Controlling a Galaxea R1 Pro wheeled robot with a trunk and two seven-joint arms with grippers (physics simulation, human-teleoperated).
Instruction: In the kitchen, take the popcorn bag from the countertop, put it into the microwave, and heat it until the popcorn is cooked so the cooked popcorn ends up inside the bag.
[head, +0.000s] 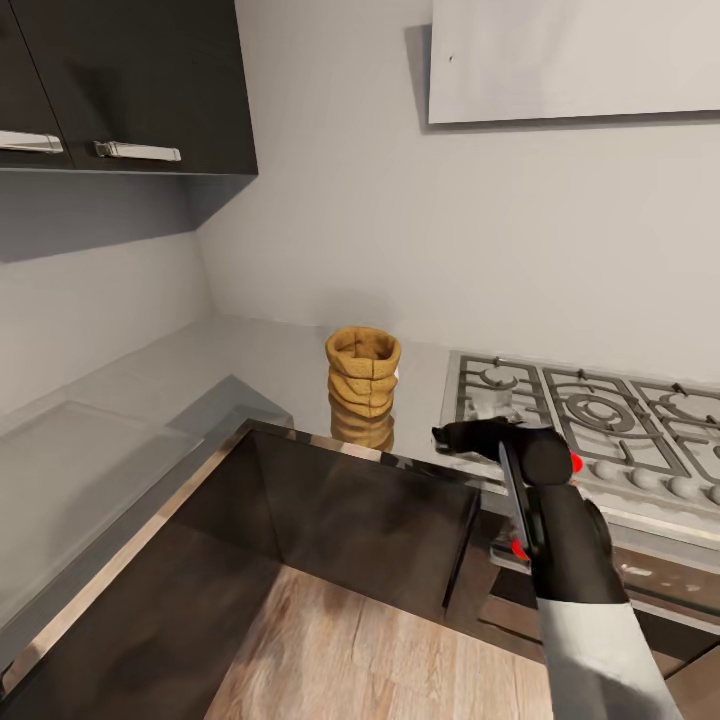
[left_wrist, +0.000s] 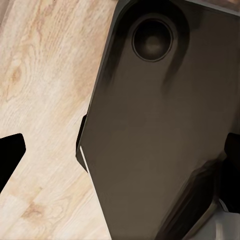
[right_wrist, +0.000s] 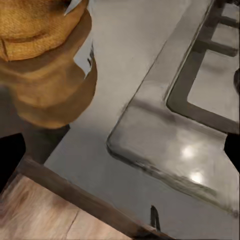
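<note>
**Status: right arm at desk edge, popcorn bag standing on the desk beside the hob**

1. Popcorn bag. In the head view the popcorn bag (head: 362, 385) stands upright on the grey glossy desk (head: 250, 365), in the corner region close to the back wall. Its rolled rim is open at the top and its ringed sides mirror in the desk surface below it. In the right wrist view the popcorn bag (right_wrist: 42, 60) sits on the desk (right_wrist: 130, 60), with its reflection beneath it.

2. Gas hob. A steel gas hob (head: 590, 425) with grey grates lies at 3 o'clock from the bag, near it but not touching. In the right wrist view the rounded corner of the gas hob (right_wrist: 175, 145) is separated from the bag by a strip of bare desk.

3. Right arm. The right arm (head: 570, 560) rises from the 5 o'clock area of the head view. The right gripper (head: 452, 437) is over the front edge of the desk, at 4 o'clock from the bag and apart from it. The fingers hold nothing; their spacing cannot be told from these pictures.

4. Left wrist view. A dark panel with a round recess (left_wrist: 152, 37) is seen above a wooden floor (left_wrist: 45, 100). The state of the left fingers cannot be told.

5. Surroundings. Dark wall cabinets (head: 130, 85) with metal handles hang at 10 o'clock from the bag. Dark base cabinets (head: 360, 520) stand under the desk, above the wooden floor (head: 350, 650).
</note>
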